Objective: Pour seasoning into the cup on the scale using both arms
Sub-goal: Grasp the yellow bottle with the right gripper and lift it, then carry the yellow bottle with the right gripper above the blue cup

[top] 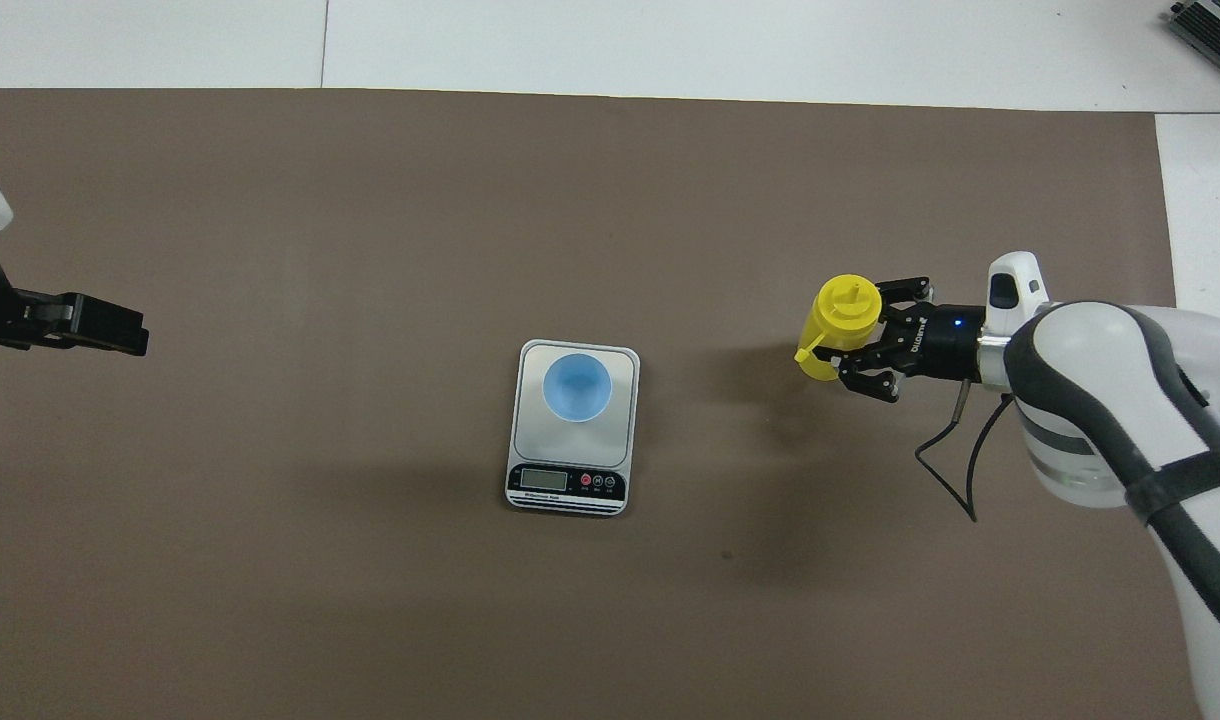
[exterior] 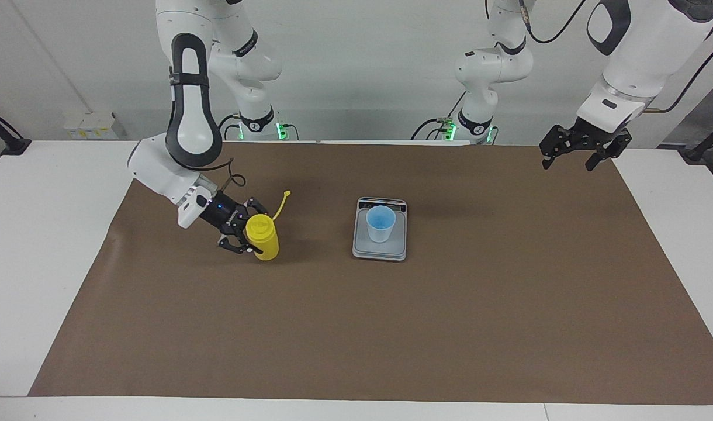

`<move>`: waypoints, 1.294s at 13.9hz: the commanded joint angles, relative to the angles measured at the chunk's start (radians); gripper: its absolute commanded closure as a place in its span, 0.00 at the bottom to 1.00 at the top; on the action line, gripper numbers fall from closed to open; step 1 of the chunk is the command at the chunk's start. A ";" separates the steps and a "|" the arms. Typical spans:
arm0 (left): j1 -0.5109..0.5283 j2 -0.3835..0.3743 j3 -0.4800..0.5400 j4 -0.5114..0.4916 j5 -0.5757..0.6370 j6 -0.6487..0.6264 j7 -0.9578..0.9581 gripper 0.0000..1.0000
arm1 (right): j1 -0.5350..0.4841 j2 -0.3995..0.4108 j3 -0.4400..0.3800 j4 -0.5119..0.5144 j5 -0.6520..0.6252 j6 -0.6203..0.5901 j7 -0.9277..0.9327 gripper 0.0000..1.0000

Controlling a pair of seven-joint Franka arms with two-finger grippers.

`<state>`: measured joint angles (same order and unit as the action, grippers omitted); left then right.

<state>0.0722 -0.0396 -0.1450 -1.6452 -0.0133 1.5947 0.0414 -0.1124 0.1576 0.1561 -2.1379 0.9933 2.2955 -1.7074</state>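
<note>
Brown paper (exterior: pixel 356 327) covers the white table (exterior: pixel 47 234). At its middle sits the scale (exterior: pixel 380 231), the landmark, with the cup (exterior: pixel 380 223) upright on its plate. Toward the right arm's end from the scale, the right pincer (exterior: pixel 252 234) is clenched around the yellow seasoning (exterior: pixel 263 237) bottle, lifted over the paper. Well apart toward the left arm's end, the left pincer (exterior: pixel 573 153) waits in the air, released.

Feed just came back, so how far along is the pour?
Done: cup sits on the scale. In hand: right end effector is shut on the bottle, off to the side. Left: carry it over and pour; left end effector waits open.
</note>
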 commanded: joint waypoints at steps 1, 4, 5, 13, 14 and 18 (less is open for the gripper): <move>0.018 -0.017 -0.010 -0.008 0.015 -0.028 0.015 0.00 | 0.054 -0.036 0.002 0.010 -0.163 0.030 0.162 1.00; 0.006 -0.023 -0.010 -0.021 0.015 -0.025 0.017 0.00 | 0.111 -0.036 0.002 0.042 -0.362 0.030 0.299 1.00; 0.000 -0.023 -0.008 -0.021 0.015 -0.025 0.018 0.00 | 0.134 -0.036 0.002 0.055 -0.428 0.028 0.358 1.00; -0.074 -0.026 0.085 -0.031 0.015 0.005 0.026 0.00 | 0.319 -0.018 0.005 0.240 -1.011 -0.163 0.902 1.00; -0.075 -0.026 0.085 -0.031 0.015 0.005 0.026 0.00 | 0.323 -0.006 0.005 0.277 -1.041 -0.222 0.919 1.00; -0.081 -0.026 0.084 -0.031 0.015 0.005 0.023 0.00 | 0.375 0.046 0.011 0.404 -1.228 -0.376 0.922 1.00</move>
<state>0.0147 -0.0406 -0.0774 -1.6496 -0.0132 1.5813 0.0564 0.2351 0.1496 0.1600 -1.8230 -0.1632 1.9833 -0.8075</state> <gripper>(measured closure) 0.000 0.423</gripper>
